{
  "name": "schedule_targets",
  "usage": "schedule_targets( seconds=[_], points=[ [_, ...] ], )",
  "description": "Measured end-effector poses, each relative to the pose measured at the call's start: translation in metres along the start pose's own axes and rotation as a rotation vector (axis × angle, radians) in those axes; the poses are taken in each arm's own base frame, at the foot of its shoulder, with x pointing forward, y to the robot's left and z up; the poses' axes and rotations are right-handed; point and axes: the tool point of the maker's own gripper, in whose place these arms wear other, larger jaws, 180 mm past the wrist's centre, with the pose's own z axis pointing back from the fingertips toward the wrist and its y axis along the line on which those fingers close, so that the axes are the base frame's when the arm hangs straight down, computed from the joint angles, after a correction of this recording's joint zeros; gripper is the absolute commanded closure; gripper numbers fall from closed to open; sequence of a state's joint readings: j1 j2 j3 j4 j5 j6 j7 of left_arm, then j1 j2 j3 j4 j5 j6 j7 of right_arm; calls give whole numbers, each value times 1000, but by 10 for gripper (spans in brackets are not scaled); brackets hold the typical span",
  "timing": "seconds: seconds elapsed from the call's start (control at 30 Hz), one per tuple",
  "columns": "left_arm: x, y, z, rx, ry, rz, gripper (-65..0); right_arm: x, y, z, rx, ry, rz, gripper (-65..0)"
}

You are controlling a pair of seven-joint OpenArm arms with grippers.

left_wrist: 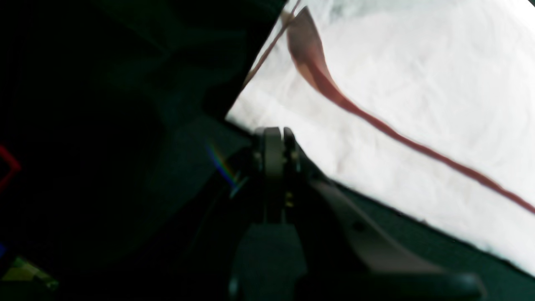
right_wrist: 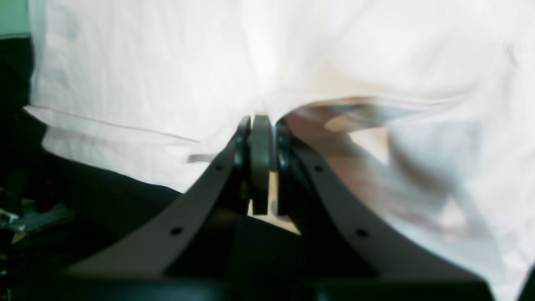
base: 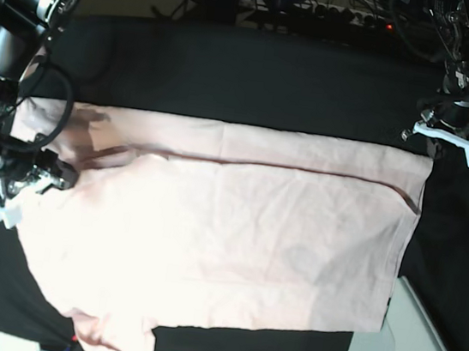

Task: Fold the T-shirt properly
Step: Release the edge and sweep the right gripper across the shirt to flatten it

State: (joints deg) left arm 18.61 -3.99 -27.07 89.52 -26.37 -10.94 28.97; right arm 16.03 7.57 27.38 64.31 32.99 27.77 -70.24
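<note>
black cloth (base: 256, 79) underlies the creased pink t-shirt (base: 235, 236); right gripper (right_wrist: 261, 121) pinches it, left gripper (left_wrist: 273, 133) closed empty.

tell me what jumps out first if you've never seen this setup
The big pale pink T-shirt spread across the black cloth fills most of the base view. The right gripper is shut on its fabric at the base view's left edge, while the left gripper is shut and hangs beside the shirt's far corner.
</note>
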Motion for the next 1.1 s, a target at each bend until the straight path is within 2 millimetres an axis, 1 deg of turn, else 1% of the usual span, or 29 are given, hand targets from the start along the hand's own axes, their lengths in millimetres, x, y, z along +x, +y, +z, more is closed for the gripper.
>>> schedule_targets(
  seconds=[0.1,0.27,0.37,0.4,0.53,0.67,0.77,0.87,0.93,1.1],
  points=[
    [-3,2,1,3,7,-2,0,4,15,-7,30,-6,2,0],
    [-4,1,2,2,7,1,0,1,52,-27,63,63,139,0],
    [-4,1,2,3,8,0,0,7,72,-36,95,41,175,0],
    [-4,1,2,3,7,0,0,8,76,-37,100,38,186,0],
    [-7,3,3,6,15,-2,0,17,86,-41,98,39,247,0],
    [-10,4,5,9,23,-4,0,22,95,-55,129,41,236,0],
    [-9,4,4,8,21,-4,0,20,95,-65,135,48,220,0],
    [-9,4,4,8,20,-4,0,20,92,-71,134,37,204,-6],
    [-9,4,4,8,20,-4,0,18,92,-73,137,36,196,-54],
    [-9,4,4,7,20,-4,0,15,98,-76,139,51,228,-302]
  ],
)
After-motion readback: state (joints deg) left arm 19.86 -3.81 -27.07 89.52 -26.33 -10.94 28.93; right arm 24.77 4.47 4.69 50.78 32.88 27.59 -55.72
